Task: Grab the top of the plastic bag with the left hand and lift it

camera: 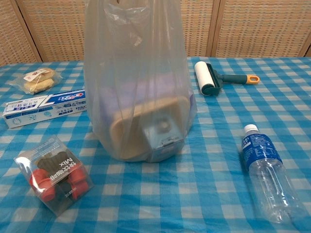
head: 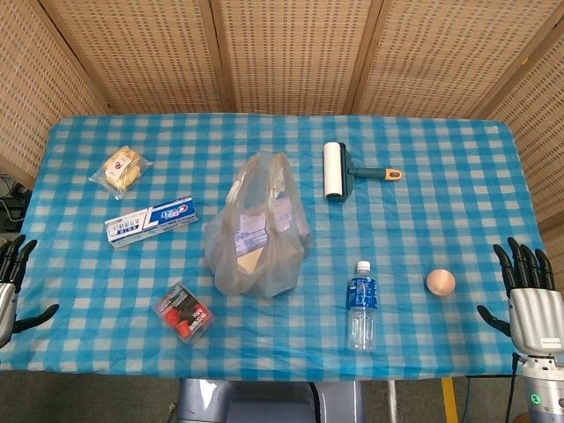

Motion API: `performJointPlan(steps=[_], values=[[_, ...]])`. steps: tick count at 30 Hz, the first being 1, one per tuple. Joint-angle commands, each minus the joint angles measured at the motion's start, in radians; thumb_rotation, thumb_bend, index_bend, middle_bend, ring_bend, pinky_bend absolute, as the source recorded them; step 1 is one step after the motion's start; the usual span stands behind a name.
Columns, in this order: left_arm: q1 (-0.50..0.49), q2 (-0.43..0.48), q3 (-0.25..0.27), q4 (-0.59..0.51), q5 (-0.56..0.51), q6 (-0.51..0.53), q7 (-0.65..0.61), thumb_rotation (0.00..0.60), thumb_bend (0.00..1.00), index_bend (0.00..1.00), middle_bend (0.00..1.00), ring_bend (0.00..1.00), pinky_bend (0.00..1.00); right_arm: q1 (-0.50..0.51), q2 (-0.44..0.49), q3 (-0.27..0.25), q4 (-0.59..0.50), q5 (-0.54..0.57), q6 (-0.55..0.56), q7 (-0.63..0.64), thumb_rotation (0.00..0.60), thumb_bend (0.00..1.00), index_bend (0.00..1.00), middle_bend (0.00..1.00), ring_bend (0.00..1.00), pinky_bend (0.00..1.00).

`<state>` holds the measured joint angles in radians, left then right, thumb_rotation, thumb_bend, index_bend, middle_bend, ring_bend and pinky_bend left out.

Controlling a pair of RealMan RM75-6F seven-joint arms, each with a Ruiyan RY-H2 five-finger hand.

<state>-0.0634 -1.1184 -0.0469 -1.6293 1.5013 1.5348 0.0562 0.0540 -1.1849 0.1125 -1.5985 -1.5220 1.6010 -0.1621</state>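
Checked tablecloth (head: 423, 229) bears plastic bag (head: 256, 231), "MIX" box (camera: 54, 173); left hand (head: 11, 291) spread, empty.

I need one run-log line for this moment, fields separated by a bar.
phase: before reach | left hand: open, at table edge, holds nothing | right hand: open, idle | plastic bag: upright, untouched, top free

staged tabletop test space, homelike in dressing.
blue checked tablecloth (head: 423, 238) over a table, woven rattan screens (head: 291, 53) closing off the back, household odds laid out apart: toothpaste box (head: 151, 220), lint roller (head: 339, 171), water bottle (head: 361, 304).
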Motion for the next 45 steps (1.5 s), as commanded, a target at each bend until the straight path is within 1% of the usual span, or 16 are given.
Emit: performJointPlan(steps=[1,5,8,10,11,12,14,18,21,24,29,32,35,38,41,45], values=[[-0.002,0.000,0.001,0.001,-0.001,-0.007,-0.002,0.600,0.00,0.00,0.00,0.00,0.00,0.001,0.001,0.000,0.000,0.003,-0.004,0.001,0.600,0.00,0.00,0.00,0.00,0.00],[-0.014,0.000,0.004,0.003,0.007,-0.028,-0.031,0.600,0.00,0.00,0.00,0.00,0.00,0.000,0.003,0.002,0.001,0.008,-0.007,0.003,0.600,0.00,0.00,0.00,0.00,0.00],[-0.041,0.010,0.008,-0.001,0.035,-0.065,-0.133,0.600,0.00,0.00,0.00,0.00,0.00,0.001,0.004,0.006,0.003,0.017,-0.010,0.007,0.600,0.00,0.00,0.00,0.00,0.00],[-0.082,0.029,0.011,-0.031,0.069,-0.116,-0.282,0.600,0.00,0.00,0.00,0.00,0.00,0.005,0.002,0.010,0.008,0.026,-0.018,0.005,0.600,0.00,0.00,0.00,0.00,0.00],[-0.122,0.040,0.005,-0.049,0.102,-0.151,-0.410,0.600,0.00,0.00,0.00,0.00,0.00,0.008,0.000,0.012,0.011,0.032,-0.024,0.003,0.600,0.00,0.00,0.00,0.00,0.00],[-0.141,0.045,0.000,-0.051,0.115,-0.165,-0.464,0.600,0.00,0.00,0.00,0.00,0.00,0.009,-0.001,0.012,0.012,0.035,-0.028,0.002,0.600,0.00,0.00,0.00,0.00,0.00],[-0.203,0.053,-0.016,-0.064,0.153,-0.205,-0.613,0.600,0.00,0.00,0.00,0.00,0.00,0.015,-0.004,0.015,0.017,0.046,-0.042,0.003,0.600,0.00,0.00,0.00,0.00,0.00],[-0.300,0.063,-0.053,-0.115,0.174,-0.272,-0.790,0.600,0.00,0.00,0.00,0.00,0.00,0.022,-0.009,0.023,0.025,0.067,-0.058,-0.003,0.600,0.00,0.00,0.00,0.00,0.00],[-0.391,0.084,-0.089,-0.196,0.151,-0.368,-0.910,0.600,0.00,0.00,0.00,0.00,0.00,0.026,-0.013,0.032,0.033,0.087,-0.065,-0.009,0.600,0.00,0.00,0.00,0.00,0.00],[-0.454,0.102,-0.119,-0.255,0.128,-0.435,-0.963,0.600,0.00,0.00,0.00,0.00,0.00,0.027,-0.014,0.039,0.040,0.101,-0.069,-0.009,0.600,0.00,0.00,0.00,0.00,0.00],[-0.539,0.121,-0.165,-0.350,0.087,-0.516,-1.033,0.600,0.00,0.00,0.00,0.00,0.00,0.028,-0.014,0.048,0.050,0.124,-0.076,-0.006,0.600,0.00,0.00,0.00,0.00,0.00],[-0.585,0.128,-0.193,-0.398,0.060,-0.558,-1.084,0.600,0.00,0.00,0.00,0.00,0.00,0.030,-0.013,0.052,0.057,0.139,-0.084,-0.002,0.600,0.00,0.00,0.00,0.00,0.00],[-0.618,0.121,-0.219,-0.419,0.026,-0.577,-1.110,0.600,0.00,0.00,0.00,0.00,0.00,0.030,-0.013,0.056,0.064,0.151,-0.090,0.003,0.600,0.00,0.00,0.00,0.00,0.00],[-0.664,0.097,-0.254,-0.426,-0.068,-0.622,-1.114,0.600,0.00,0.00,0.00,0.00,0.00,0.031,-0.014,0.058,0.072,0.162,-0.095,0.007,0.600,0.00,0.00,0.00,0.00,0.00],[-0.696,0.091,-0.275,-0.424,-0.149,-0.663,-1.089,0.600,0.00,0.00,0.00,0.00,0.00,0.032,-0.015,0.058,0.074,0.165,-0.099,0.006,0.600,0.00,0.00,0.00,0.00,0.00],[-0.735,0.073,-0.309,-0.430,-0.294,-0.709,-1.059,0.600,0.00,0.00,0.00,0.00,0.00,0.034,-0.015,0.059,0.075,0.168,-0.100,0.006,0.600,0.00,0.00,0.00,0.00,0.00]])
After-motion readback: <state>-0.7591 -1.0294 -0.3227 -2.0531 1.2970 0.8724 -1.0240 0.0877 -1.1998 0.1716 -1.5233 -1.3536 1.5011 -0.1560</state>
